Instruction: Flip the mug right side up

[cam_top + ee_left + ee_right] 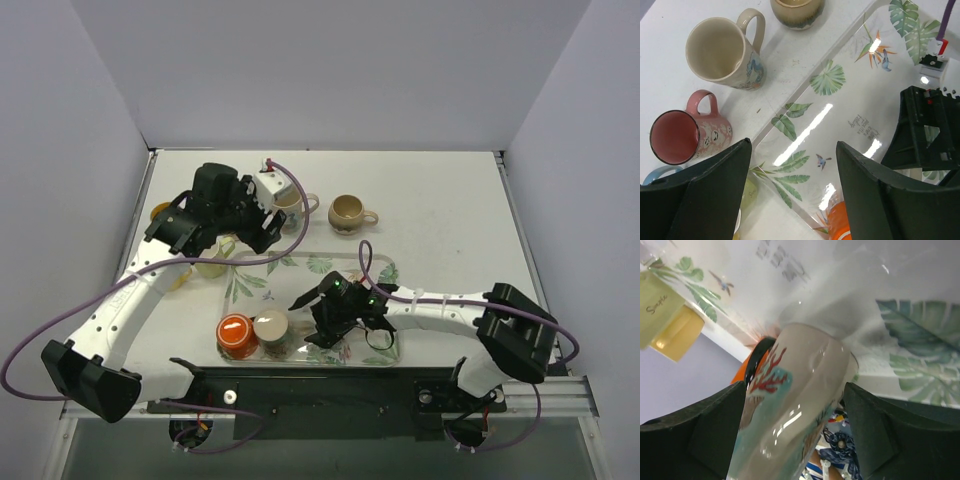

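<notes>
A cream mug with a red coral and teal pattern stands upside down just beyond the open fingers of my right gripper on the clear leaf-print tray. Both fingers are still apart, so the gripper is not yet shut on it. In the top view the right gripper sits at the tray's near middle and leaves this mug in plain view to its left. My left gripper is open and empty. It hovers over the tray's left edge, also seen in the top view.
An orange mug and the cream mug stand upside down at the tray's near left. Upright on the table are a tall cream mug, a pink mug, a brown mug and a yellow-green mug.
</notes>
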`<state>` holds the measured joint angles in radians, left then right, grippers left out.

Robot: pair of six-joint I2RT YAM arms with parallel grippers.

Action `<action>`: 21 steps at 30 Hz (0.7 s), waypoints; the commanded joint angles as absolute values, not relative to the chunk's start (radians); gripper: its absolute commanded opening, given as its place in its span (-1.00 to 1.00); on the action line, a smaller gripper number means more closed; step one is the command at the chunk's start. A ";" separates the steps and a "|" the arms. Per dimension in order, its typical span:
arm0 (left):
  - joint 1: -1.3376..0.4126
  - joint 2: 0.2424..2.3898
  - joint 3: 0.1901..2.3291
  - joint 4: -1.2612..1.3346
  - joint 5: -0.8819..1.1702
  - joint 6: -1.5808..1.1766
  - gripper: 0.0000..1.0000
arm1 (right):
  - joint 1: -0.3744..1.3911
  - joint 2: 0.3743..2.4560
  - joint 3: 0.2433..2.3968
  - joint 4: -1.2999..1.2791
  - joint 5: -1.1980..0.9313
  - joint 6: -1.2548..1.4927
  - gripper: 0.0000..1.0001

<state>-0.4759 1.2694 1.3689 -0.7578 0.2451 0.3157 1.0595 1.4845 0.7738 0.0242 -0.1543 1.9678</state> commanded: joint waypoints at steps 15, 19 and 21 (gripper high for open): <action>-0.466 1.270 1.361 -0.750 0.327 0.339 0.57 | 0.957 1.542 0.814 0.089 -0.169 1.873 -1.00; -0.453 1.296 1.379 -0.784 0.394 0.344 0.57 | 0.928 1.516 0.841 0.170 -0.173 1.720 -1.00; -0.443 1.310 1.391 -0.801 0.422 0.347 0.57 | 0.913 1.506 0.841 0.259 -0.196 1.671 -1.00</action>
